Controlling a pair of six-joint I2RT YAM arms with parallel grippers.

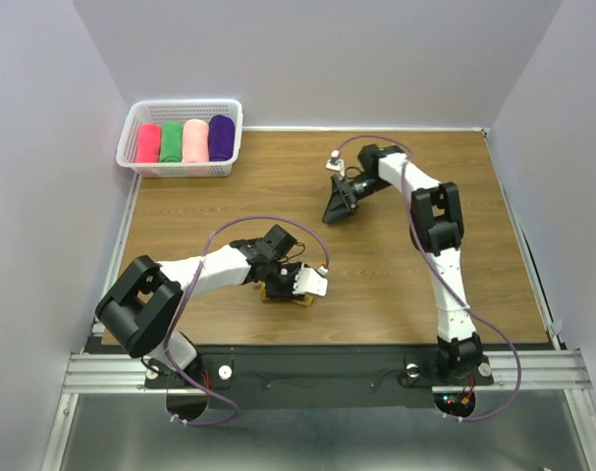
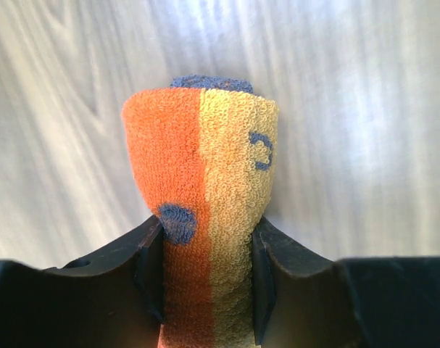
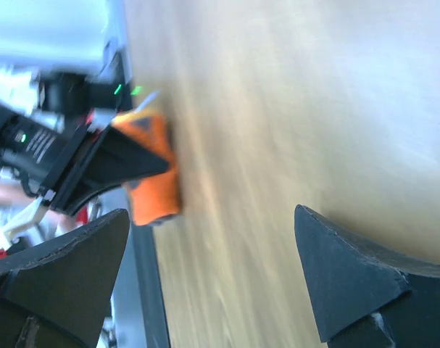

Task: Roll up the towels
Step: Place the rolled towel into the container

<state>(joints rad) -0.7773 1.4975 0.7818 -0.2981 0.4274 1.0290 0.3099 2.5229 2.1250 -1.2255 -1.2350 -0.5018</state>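
Top view: left gripper (image 1: 290,285) sits low over the table (image 1: 396,285) near ctr-front, clamped on the orange towel (image 1: 276,291), which shows as a short roll btwn the fingers. Right gripper (image 1: 339,203) hangs farther back, right of ctr, well apart from the towel, fingers spread, nothing in them. White basket (image 1: 185,104) at far-left corner holds four rolls side by side: pink roll (image 1: 148,143), green roll (image 1: 171,142), pale pink roll (image 1: 195,140), purple roll (image 1: 221,137).

Left wrist: orange towel (image 2: 201,159) fills the middle, rolled, one half orange, other half yellowish, w/ dark blue marks. Left gripper (image 2: 207,279) squeezes its near end; both fingers (image 2: 148,272) press into the cloth. Far end flares out over the table (image 2: 364,109).

Right wrist: blurred. Right gripper (image 3: 212,214) is wide apart, only table (image 3: 292,94) btwn the fingers (image 3: 350,268). Orange towel (image 3: 153,185) is small in the bkgd, gripped by the black left gripper (image 3: 114,165).
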